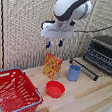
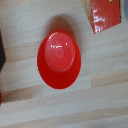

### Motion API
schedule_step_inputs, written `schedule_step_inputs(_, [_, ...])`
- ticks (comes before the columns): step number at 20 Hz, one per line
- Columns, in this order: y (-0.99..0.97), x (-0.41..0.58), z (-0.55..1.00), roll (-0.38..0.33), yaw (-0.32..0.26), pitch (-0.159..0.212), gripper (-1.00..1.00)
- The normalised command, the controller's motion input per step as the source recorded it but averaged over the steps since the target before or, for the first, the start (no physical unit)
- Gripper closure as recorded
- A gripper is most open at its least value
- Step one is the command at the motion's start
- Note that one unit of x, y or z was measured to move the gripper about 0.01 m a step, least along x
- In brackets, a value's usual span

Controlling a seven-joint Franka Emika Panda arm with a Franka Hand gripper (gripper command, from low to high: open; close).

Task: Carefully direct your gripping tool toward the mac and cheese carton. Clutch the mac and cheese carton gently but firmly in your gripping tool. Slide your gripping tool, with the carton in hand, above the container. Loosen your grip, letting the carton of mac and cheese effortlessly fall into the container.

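The mac and cheese carton (image 1: 52, 66) stands upright on the wooden table, orange-yellow with red print, beside the blue cup. Its top shows at a corner of the wrist view (image 2: 104, 15). My gripper (image 1: 54, 42) hangs above the carton with a clear gap, fingers pointing down, wide apart and empty. The red basket (image 1: 12, 90) with lattice sides sits at the exterior view's lower left, well apart from the carton. One of my fingers shows at the wrist view's left edge.
A small red bowl (image 1: 55, 88) lies in front of the carton and is in the middle of the wrist view (image 2: 59, 59). A blue cup (image 1: 74, 72) stands at the carton's right in the exterior view. A toaster oven (image 1: 104, 54) with a pulled-out rack (image 1: 84, 68) stands at the right.
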Motion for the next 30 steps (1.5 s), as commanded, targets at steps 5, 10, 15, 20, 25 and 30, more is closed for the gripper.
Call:
schedule_step_inputs(5, [-0.65, 0.619, -0.12, 0.104, 0.093, -0.003, -1.00])
schedule_step_inputs(10, [-0.62, 0.595, -0.12, 0.096, 0.085, -0.011, -1.00])
schedule_step_inputs(15, [-0.12, 0.246, -0.33, 0.017, 0.061, 0.100, -1.00])
schedule_step_inputs(20, [0.03, 0.047, -0.50, -0.023, 0.067, 0.215, -1.00])
schedule_step_inputs(25, [0.02, 0.057, -0.47, -0.063, 0.025, 0.188, -1.00])
schedule_step_inputs(30, [-0.05, 0.188, -0.31, -0.046, 0.063, 0.117, 1.00])
